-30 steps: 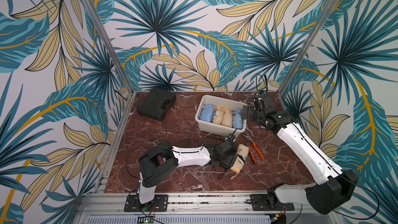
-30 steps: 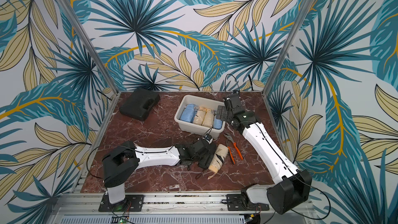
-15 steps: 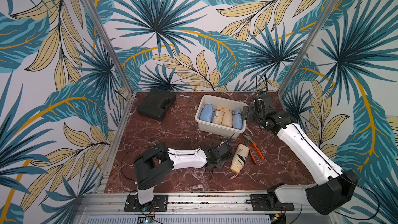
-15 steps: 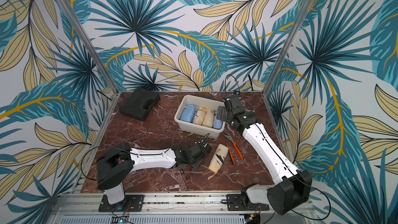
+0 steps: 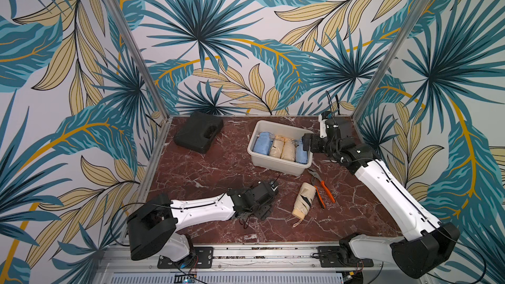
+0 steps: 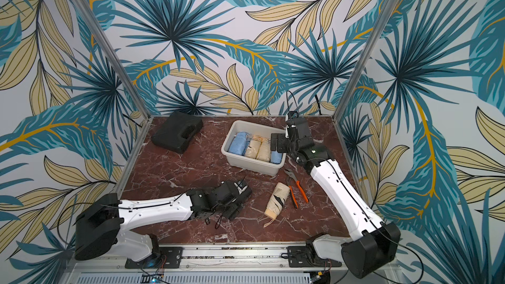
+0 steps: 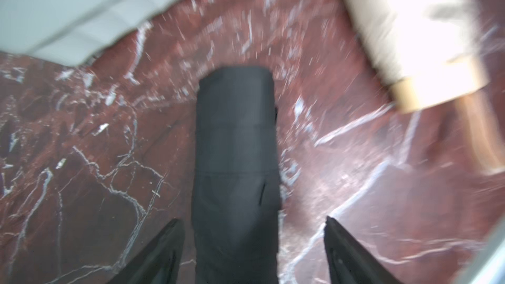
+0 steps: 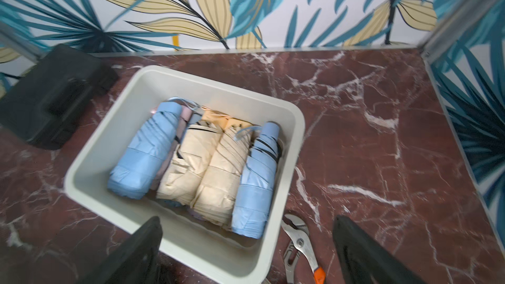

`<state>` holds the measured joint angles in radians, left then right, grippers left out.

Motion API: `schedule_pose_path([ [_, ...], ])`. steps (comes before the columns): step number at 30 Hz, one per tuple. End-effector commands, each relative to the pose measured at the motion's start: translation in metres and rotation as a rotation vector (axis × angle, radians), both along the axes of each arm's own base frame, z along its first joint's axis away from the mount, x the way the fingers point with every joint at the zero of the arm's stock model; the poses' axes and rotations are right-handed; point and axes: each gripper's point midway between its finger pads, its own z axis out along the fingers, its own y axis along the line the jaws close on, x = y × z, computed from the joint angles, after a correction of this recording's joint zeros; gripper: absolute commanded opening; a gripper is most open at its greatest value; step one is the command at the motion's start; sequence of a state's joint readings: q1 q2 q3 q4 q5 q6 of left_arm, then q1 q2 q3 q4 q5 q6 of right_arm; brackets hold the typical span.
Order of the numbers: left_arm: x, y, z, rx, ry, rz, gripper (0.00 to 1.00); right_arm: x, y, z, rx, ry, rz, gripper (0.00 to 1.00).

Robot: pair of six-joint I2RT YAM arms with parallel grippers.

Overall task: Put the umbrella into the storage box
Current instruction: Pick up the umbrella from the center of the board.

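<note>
A black folded umbrella [image 7: 235, 159] lies on the marble between the spread fingers of my left gripper [image 7: 252, 219]. One finger is close beside it and the other stands well clear, so the gripper is open. In both top views this gripper [image 5: 263, 209] [image 6: 235, 210] sits low at the front. A beige folded umbrella [image 5: 302, 200] [image 6: 276, 199] lies apart to its right. The off-white storage box [image 5: 276, 125] [image 8: 90, 159] holds several blue and beige umbrellas. My right gripper [image 5: 307, 143] [image 8: 247, 218] hovers open over the box's right end, empty.
Orange-handled pliers [image 5: 321, 187] [image 8: 300, 244] lie just right of the beige umbrella. A black moulded case [image 5: 198, 132] [image 6: 176, 132] sits at the back left. Metal frame posts and patterned walls close in the table.
My left gripper has drawn back to the left, away from the beige umbrella, with the black umbrella under it. The right arm has moved slightly.
</note>
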<state>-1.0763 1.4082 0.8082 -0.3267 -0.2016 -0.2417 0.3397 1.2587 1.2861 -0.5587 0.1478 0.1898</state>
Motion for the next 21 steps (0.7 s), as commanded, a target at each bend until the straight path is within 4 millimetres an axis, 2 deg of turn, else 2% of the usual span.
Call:
schedule_pose_path([
  [1,0.012,-0.019,0.056,-0.284,-0.073,0.09,0.87,-0.004,0.023,0.029,-0.002,-0.131,0.188,0.99],
  [3,0.018,-0.015,0.082,-0.438,-0.096,0.188,0.87,-0.008,0.028,0.03,-0.041,-0.14,0.253,0.99],
  [5,0.025,-0.003,0.1,-0.581,-0.114,0.309,0.87,-0.014,0.035,0.03,-0.091,-0.157,0.34,0.99],
  [8,0.038,0.033,0.11,-0.783,-0.123,0.581,0.88,-0.028,0.048,0.029,-0.158,-0.19,0.491,0.98],
  [10,0.041,0.05,0.113,-0.903,-0.122,0.673,0.88,-0.039,0.055,0.031,-0.183,-0.206,0.58,0.97],
  [12,0.042,0.06,0.118,-0.949,-0.132,0.717,0.88,-0.05,0.063,0.03,-0.202,-0.218,0.663,0.96],
  [15,0.049,0.077,0.122,-0.926,-0.145,0.773,0.89,-0.067,0.077,0.017,-0.228,-0.206,0.791,0.95],
  [21,0.062,0.128,0.109,-0.88,-0.103,0.972,0.91,-0.099,0.109,-0.029,-0.27,-0.157,1.041,0.92],
])
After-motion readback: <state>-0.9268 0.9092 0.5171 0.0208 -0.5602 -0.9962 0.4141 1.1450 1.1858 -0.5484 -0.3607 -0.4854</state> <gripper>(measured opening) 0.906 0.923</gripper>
